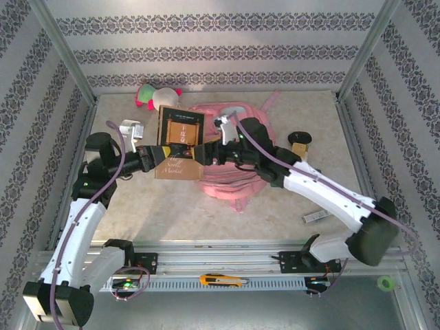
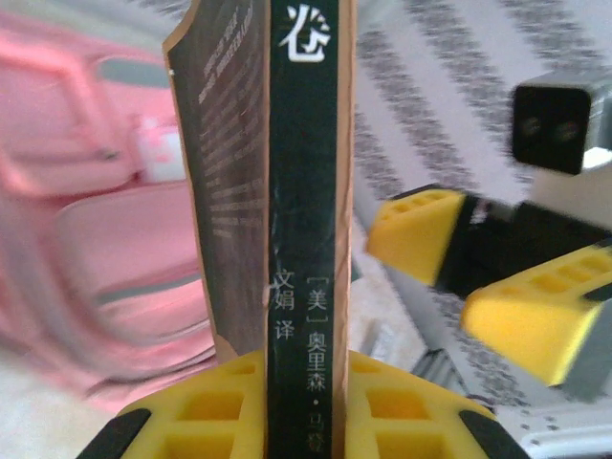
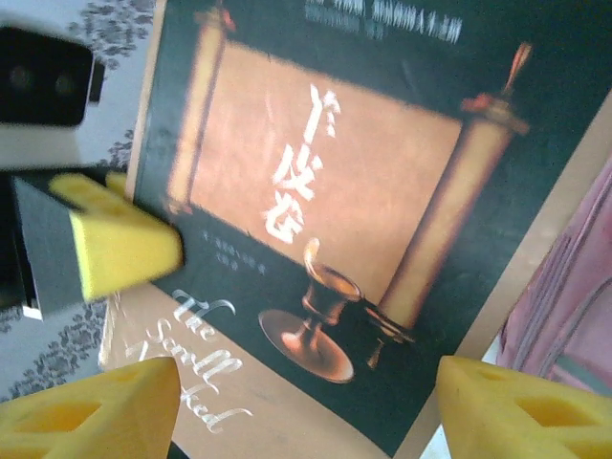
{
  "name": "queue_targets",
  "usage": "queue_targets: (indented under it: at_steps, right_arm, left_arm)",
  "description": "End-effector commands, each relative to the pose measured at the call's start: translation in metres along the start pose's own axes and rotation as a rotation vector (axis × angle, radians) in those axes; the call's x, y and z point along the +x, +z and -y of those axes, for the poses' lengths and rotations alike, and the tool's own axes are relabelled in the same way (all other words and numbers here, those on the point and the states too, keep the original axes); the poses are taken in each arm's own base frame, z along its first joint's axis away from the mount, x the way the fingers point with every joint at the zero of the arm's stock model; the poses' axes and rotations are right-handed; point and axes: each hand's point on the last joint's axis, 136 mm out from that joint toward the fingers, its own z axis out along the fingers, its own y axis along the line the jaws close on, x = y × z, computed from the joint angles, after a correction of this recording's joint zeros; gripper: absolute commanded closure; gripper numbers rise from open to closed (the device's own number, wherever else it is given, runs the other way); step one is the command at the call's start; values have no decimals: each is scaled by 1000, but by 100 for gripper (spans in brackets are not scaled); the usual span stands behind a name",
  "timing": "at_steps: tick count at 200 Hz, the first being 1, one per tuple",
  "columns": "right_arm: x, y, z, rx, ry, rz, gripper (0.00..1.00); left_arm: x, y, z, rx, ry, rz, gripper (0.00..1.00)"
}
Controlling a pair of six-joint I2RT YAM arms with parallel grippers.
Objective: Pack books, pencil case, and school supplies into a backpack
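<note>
The left pincer (image 2: pixel 304 382) is clamped on the spine of the brown book (image 2: pixel 304 191), holding it upright. The right pincer (image 3: pixel 306 411) gapes wide, its yellow fingers clear of the cover. The book hangs above the left edge of the pink backpack (image 1: pixel 230 182), which lies on the counter (image 1: pixel 172 213).

The book (image 1: pixel 177 141), clamped upright in the left end effector (image 1: pixel 163 152), hangs above the backpack (image 1: pixel 237 175)'s left edge and blocks that side; the right end effector (image 1: pixel 201 152), jaws apart, crowds just beside it. The table (image 1: pixel 179 216) in front is bare and passable; a plush toy (image 1: pixel 157 93) sits at the back
</note>
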Motion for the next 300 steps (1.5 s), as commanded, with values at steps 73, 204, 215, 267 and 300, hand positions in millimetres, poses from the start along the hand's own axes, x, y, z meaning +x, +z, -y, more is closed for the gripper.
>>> queue_targets:
  at_steps: [73,204,215,267,300]
  right_arm:
    - [-36,-56,-33,-324,-118,194,18]
    - [-36,-72,-83,-562,-180,179,52]
    - [-38,-65,-79,-533,-170,196,54]
    - [-41,-55,-74,-526,-186,215,88]
    - [-29,-70,-21,-316,-199,258,100]
  left_arm:
    - [-37,-25,119,535,319,117,100]
    - [-43,-9,99,475,337,156,100]
    - [-41,-8,99,484,336,154,100]
    - [-34,-3,93,453,355,135,85]
    - [-16,2,61,240,438,76,52]
